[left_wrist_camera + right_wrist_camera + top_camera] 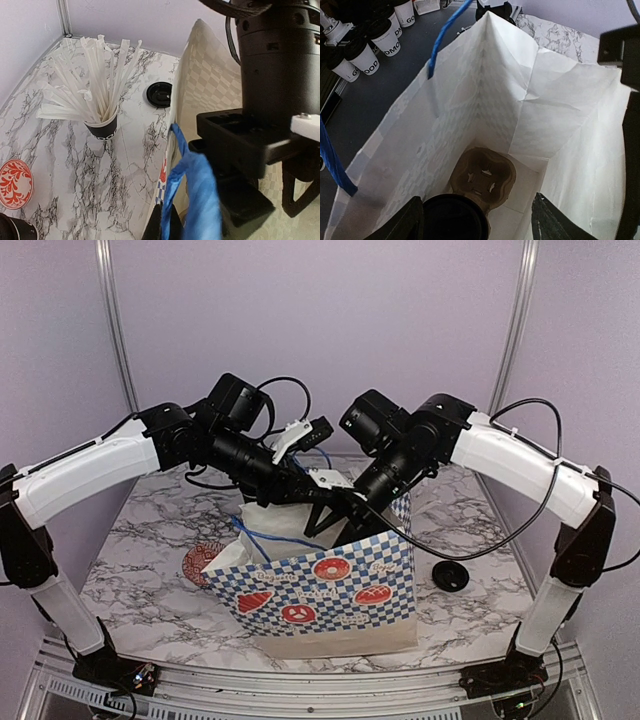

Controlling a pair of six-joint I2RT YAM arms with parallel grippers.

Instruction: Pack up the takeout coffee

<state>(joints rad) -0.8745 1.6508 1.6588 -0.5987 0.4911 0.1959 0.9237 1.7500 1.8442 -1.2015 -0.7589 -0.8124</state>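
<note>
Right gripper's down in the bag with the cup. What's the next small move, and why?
Probably lift the right gripper straight up. Its jaws stand wider than the lidded cup, which looks seated in the carrier tray, and the left gripper seems to hold the blue handle of the bag.

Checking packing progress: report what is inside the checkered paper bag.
On the bag floor lies a brown pulp carrier tray, far hole empty. A black lid hides the near hole; any cup beneath it and the near floor are unseen.
</note>
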